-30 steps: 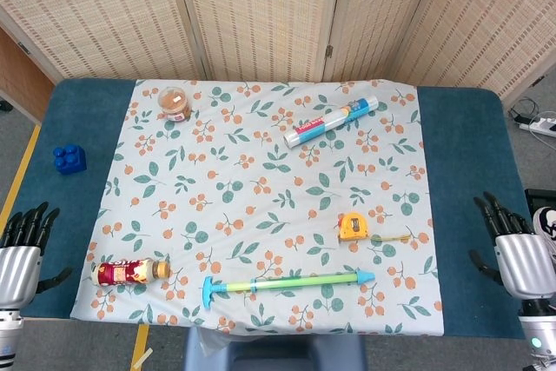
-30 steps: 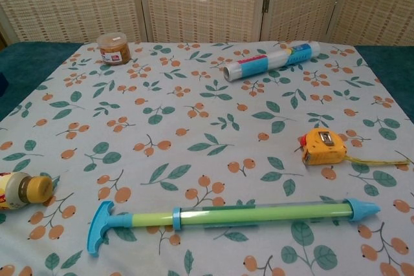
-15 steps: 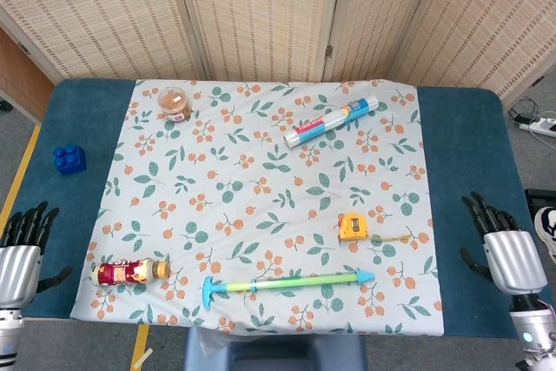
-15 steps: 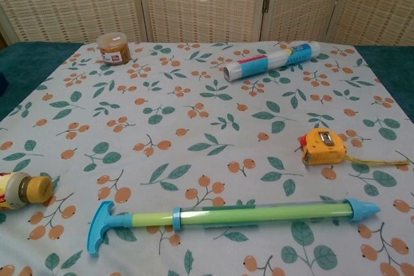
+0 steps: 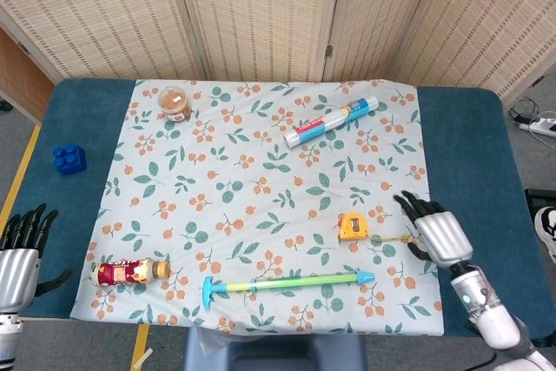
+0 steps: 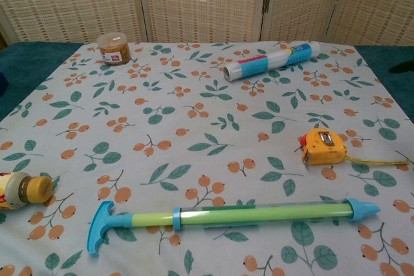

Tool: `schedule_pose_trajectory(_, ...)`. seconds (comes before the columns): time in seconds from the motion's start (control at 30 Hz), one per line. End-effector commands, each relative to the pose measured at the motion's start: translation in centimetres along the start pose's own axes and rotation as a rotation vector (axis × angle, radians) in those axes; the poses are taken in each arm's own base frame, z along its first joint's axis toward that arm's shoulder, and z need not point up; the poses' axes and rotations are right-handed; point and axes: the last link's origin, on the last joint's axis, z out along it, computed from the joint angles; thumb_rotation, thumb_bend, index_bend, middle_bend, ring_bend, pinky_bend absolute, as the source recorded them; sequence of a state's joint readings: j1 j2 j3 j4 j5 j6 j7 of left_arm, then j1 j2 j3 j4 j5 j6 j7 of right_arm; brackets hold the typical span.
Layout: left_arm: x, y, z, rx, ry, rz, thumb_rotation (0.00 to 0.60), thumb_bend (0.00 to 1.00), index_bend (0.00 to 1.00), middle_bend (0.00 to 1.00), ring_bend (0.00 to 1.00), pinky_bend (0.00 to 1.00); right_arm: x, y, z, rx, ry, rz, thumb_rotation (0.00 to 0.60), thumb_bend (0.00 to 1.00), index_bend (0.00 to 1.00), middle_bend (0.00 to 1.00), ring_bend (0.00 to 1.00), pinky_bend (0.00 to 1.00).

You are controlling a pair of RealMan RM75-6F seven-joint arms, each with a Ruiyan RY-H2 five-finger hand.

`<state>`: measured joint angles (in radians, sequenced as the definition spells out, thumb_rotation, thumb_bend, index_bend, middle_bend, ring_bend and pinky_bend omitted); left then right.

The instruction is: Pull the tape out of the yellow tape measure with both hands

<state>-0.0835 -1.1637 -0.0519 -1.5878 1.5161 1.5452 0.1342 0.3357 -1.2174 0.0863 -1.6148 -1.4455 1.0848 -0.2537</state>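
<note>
Head view showed the yellow tape measure [image 5: 354,226] lying on the floral cloth [image 5: 261,188] toward the robot's right side, with a short length of tape [image 5: 395,236] already drawn out along the cloth on its right. The right hand [image 5: 439,234] hovered just beside that tape end, over the cloth's right edge, its fingers [image 5: 412,207] spread apart and grasping nothing; whether they touched the tape could not be told. The left hand [image 5: 19,254] sat at the near left corner of the counter [image 5: 52,197], well apart from the tape measure, its fingers also released and holding nothing.

On the chest view the tape measure [image 6: 320,146] rested flat at the right of the cloth, its thin tape [image 6: 378,160] trailing off toward the frame's right edge; only a dark fingertip of the right hand appeared there, at that edge.

A green-and-blue toy water pump [image 5: 287,283] lay lengthwise near the front edge of the cloth, just in front of the tape measure. A small bottle with a red label [image 5: 130,272] lay on its side at the near left corner of the cloth. A round lidded jar [image 5: 175,103] stood at the far left, a rolled tube in clear wrap [image 5: 331,122] lay tilted at the far middle-right, and a blue toy brick [image 5: 69,159] sat on the bare counter beyond the cloth's left edge.
</note>
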Motion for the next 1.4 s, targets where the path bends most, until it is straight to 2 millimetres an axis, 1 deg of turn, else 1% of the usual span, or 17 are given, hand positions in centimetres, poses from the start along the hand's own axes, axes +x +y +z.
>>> schedule_pose_trajectory(0.03,0.1,0.0,-0.1,0.003,-0.003,0.002,0.600,0.17,0.01,0.00,0.02,0.00,-1.2,-1.6,2.4,0.063,-0.040,-0.051,0.600,0.33,0.00,0.10,0.19,0.22)
schedule_pose_trajectory(0.17,0.1,0.0,-0.3,0.005,-0.004,0.000,0.600,0.17,0.01,0.00,0.02,0.00,-2.4,-2.9,4.1,0.110,-0.077,-0.101,0.600,0.33,0.02,0.13,0.19,0.22)
schedule_pose_trajectory(0.37,0.1,-0.1,-0.4,0.008,-0.010,-0.002,0.600,0.17,0.01,0.00,0.01,0.00,-3.4,-4.1,5.7,0.144,-0.098,-0.134,0.600,0.33,0.07,0.17,0.19,0.22)
schedule_pose_trajectory(0.63,-0.1,-0.2,-0.2,0.010,-0.015,0.001,0.600,0.17,0.01,0.00,0.01,0.00,-4.1,-4.8,6.8,0.159,-0.117,-0.142,0.600,0.33,0.08,0.18,0.20,0.22)
schedule_pose_trajectory(0.9,-0.2,-0.2,0.1,0.005,-0.013,0.002,0.600,0.17,0.01,0.00,0.01,0.00,-4.8,-5.9,7.7,0.179,-0.130,-0.154,0.600,0.33,0.13,0.23,0.20,0.22)
schedule_pose_trajectory(1.17,-0.4,-0.4,0.1,0.013,-0.018,0.005,0.600,0.17,0.01,0.00,0.01,0.00,-4.9,-6.0,8.2,0.172,-0.133,-0.161,0.600,0.33,0.17,0.25,0.21,0.22)
schedule_pose_trajectory(1.3,-0.3,-0.4,0.1,0.013,-0.015,0.004,0.600,0.17,0.01,0.00,0.01,0.00,-5.0,-6.1,8.4,0.170,-0.135,-0.167,0.600,0.33,0.22,0.27,0.23,0.22)
schedule_pose_trajectory(1.4,-0.2,-0.4,0.3,0.010,-0.010,0.005,0.600,0.17,0.01,0.00,0.01,0.00,-5.2,-6.4,8.6,0.171,-0.139,-0.168,0.600,0.33,0.30,0.32,0.24,0.22)
